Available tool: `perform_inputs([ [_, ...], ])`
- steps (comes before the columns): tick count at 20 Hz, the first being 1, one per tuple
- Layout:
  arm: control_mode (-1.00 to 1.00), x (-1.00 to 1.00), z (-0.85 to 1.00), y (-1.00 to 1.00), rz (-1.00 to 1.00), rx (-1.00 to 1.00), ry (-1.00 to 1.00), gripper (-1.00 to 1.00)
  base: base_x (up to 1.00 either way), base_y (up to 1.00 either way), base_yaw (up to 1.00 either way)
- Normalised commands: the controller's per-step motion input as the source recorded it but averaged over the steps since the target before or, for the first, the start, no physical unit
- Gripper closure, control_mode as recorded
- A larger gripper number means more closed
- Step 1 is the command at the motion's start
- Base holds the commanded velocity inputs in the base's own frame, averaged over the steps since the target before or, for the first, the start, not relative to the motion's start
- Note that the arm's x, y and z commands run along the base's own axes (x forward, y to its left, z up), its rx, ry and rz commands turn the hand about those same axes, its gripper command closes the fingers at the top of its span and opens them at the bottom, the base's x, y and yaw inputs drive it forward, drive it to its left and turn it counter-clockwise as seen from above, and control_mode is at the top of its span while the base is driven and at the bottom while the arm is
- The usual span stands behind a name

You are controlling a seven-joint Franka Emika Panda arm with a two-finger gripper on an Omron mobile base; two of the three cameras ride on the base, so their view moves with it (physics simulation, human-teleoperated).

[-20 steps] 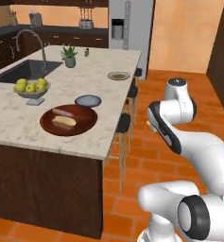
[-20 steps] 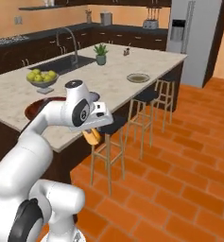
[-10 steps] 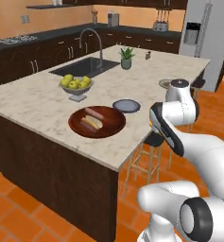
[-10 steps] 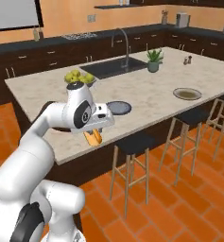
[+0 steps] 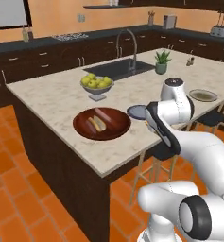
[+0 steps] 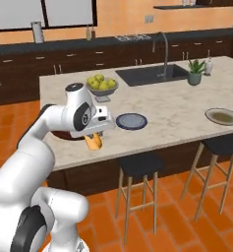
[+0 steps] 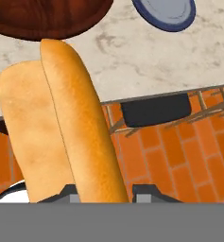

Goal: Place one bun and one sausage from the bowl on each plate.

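Note:
My gripper (image 6: pixel 94 140) is shut on a long golden bun (image 6: pixel 94 141) and hangs just off the island's front edge. In the hand view the bun (image 7: pixel 61 127) stands up between the fingertips (image 7: pixel 144 191), with my gripper (image 7: pixel 106 191) shut on its lower end. The wide reddish-brown bowl (image 5: pixel 80 126) sits near the counter's corner with another bun (image 5: pixel 97 124) and a sausage (image 5: pixel 104 115) in it. The bowl (image 7: pixel 33 21) also lies along the top of the hand view. Right beside it is the dark blue-grey plate (image 5: pixel 136 111) (image 6: pixel 131 121) (image 7: pixel 164 12). The olive plate (image 5: pixel 203 95) (image 6: pixel 223 116) lies far along the counter.
A grey footed bowl of apples (image 5: pixel 98 84) (image 6: pixel 101 84) stands behind the brown bowl. Farther back are the sink (image 5: pixel 118 70) and a potted plant (image 5: pixel 161 62). Bar stools (image 6: pixel 140 167) (image 6: pixel 223 147) stand along the island's front over the orange tile floor.
Both base views have swung round the island, so the camera has moved. The bun stays in the shut gripper, off the counter's edge.

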Motion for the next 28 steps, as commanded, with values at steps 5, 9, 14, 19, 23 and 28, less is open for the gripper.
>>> perform_inputs([
  [5,1.0,0.0,0.0,0.0,0.0,0.0,0.0,1.0,0.0,-1.0,0.4],
  [9,1.0,0.0,0.0,0.0,0.0,0.0,0.0,1.0,0.06,-0.73,0.57],
  [14,1.0,0.0,0.0,0.0,0.0,0.0,0.0,1.0,0.53,-0.54,0.58],
  [19,-1.0,0.64,-0.06,-0.76,0.24,0.16,0.0,1.0,0.11,-0.16,0.09],
  [23,-1.0,1.0,-0.26,-0.73,0.13,0.11,0.0,1.0,0.0,0.0,0.0],
  [28,-1.0,1.0,-0.41,-0.49,0.04,0.0,0.11,1.0,0.0,0.0,0.0],
])
